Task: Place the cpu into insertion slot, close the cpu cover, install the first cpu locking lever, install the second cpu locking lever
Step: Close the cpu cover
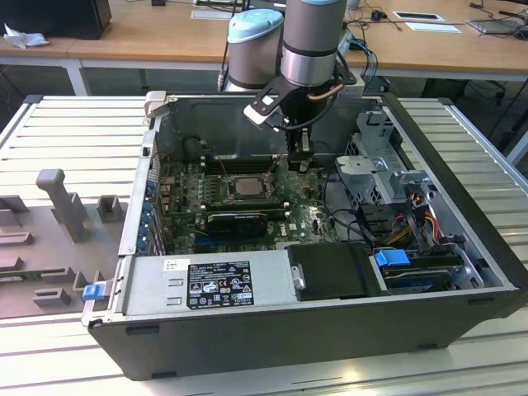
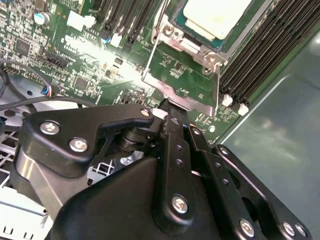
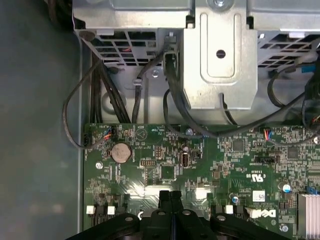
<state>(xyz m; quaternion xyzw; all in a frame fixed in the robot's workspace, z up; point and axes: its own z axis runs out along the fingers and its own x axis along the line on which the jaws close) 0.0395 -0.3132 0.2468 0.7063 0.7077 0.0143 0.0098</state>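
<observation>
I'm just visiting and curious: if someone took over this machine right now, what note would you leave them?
The gripper has its fingers shut, tips at the free edge of the cpu cover; I cannot tell whether they pinch it.
The cpu lies in the insertion slot.
Done: cpu placed.
The cover seems swung open, with the green board showing through its cut-out.
Left: closing the cover, both locking levers.

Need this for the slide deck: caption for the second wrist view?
Closed pincer at the edge of the cpu cover; cpu sits in the insertion slot.
</observation>
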